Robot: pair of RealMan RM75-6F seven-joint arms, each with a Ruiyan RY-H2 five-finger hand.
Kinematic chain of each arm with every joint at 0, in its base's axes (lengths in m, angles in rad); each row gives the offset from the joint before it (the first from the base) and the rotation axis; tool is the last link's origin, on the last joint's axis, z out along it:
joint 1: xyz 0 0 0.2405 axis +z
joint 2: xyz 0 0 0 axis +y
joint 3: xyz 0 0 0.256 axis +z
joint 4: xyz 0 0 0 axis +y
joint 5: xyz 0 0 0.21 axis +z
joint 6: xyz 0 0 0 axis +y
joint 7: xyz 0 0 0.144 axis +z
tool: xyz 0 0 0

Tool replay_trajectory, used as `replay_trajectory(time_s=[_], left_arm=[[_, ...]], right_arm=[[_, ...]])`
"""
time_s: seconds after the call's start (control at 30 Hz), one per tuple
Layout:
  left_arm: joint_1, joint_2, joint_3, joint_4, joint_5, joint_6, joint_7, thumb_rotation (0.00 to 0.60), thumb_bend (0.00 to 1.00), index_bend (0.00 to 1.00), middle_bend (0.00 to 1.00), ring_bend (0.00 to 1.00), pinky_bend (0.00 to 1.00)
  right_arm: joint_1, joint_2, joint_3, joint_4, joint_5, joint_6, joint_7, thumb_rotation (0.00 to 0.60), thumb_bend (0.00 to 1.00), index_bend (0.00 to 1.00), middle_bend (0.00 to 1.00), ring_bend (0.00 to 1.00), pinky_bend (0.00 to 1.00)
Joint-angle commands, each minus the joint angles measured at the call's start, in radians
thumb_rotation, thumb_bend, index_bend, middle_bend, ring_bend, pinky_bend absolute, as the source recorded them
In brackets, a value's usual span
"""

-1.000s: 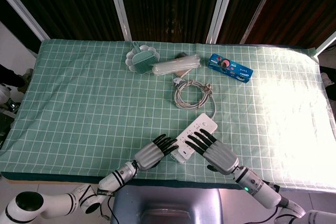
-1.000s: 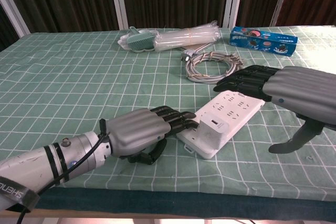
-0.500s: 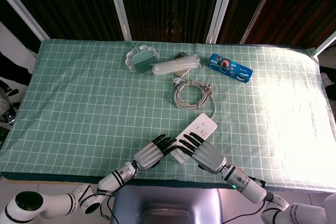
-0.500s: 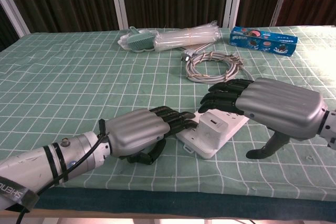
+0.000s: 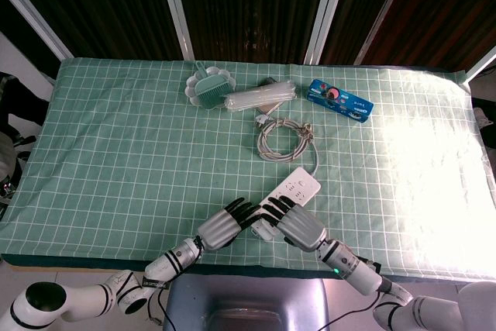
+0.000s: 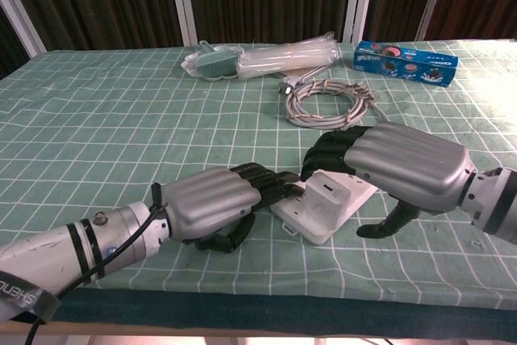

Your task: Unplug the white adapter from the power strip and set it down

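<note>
The white power strip (image 6: 311,220) lies slanted near the table's front edge, its far end (image 5: 297,186) showing in the head view. A small white adapter (image 6: 332,193) stands plugged into its near part. My left hand (image 6: 212,203) lies on the cloth with its fingertips touching the strip's near end; it grips nothing. My right hand (image 6: 393,168) arches over the strip, fingertips just behind the adapter, with the thumb (image 6: 386,225) lowered beside the strip. I cannot tell whether they touch the adapter. In the head view the left hand (image 5: 228,224) and right hand (image 5: 298,226) partly hide the adapter.
The strip's grey cable coil (image 5: 285,139) lies behind it at mid-table. Further back are a blue biscuit box (image 5: 339,99), a sleeve of plastic cups (image 5: 260,98) and a green brush on a dustpan (image 5: 208,87). A green checked cloth (image 5: 124,160) covers the table.
My right hand has slid along the strip toward the front edge and now arches right behind the adapter. The left hand and the strip have stayed put.
</note>
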Motion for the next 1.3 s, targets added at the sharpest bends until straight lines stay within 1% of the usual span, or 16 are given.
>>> replay_trajectory(time_s=[0.03,0.33,0.67,1.03,1.3], left_arm=[[0.001,0.000,0.001,0.000,-0.001,0.001,0.000,0.600,0.87,0.00,0.00,0.00,0.01],[0.000,-0.004,0.005,0.002,-0.001,0.001,0.000,0.600,0.87,0.00,0.00,0.00,0.01],[0.001,-0.005,0.009,0.001,-0.002,0.002,0.000,0.600,0.87,0.00,0.00,0.00,0.01],[0.004,-0.003,0.013,0.002,-0.001,0.006,-0.005,0.600,0.87,0.00,0.00,0.00,0.01],[0.004,-0.004,0.016,0.000,0.001,0.006,-0.001,0.600,0.88,0.00,0.00,0.00,0.01]], right_arm=[[0.001,-0.004,-0.002,0.003,0.005,0.003,0.001,0.600,0.28,0.40,0.32,0.21,0.36],[0.004,-0.028,-0.002,0.017,0.020,0.011,-0.011,0.600,0.28,0.43,0.34,0.22,0.38],[0.000,-0.065,-0.005,0.053,0.022,0.045,-0.015,0.600,0.29,0.49,0.39,0.28,0.46],[0.002,-0.084,-0.014,0.074,0.027,0.049,-0.015,0.600,0.29,0.50,0.39,0.28,0.47],[0.001,-0.097,-0.014,0.083,0.028,0.065,-0.014,0.600,0.33,0.57,0.44,0.34,0.53]])
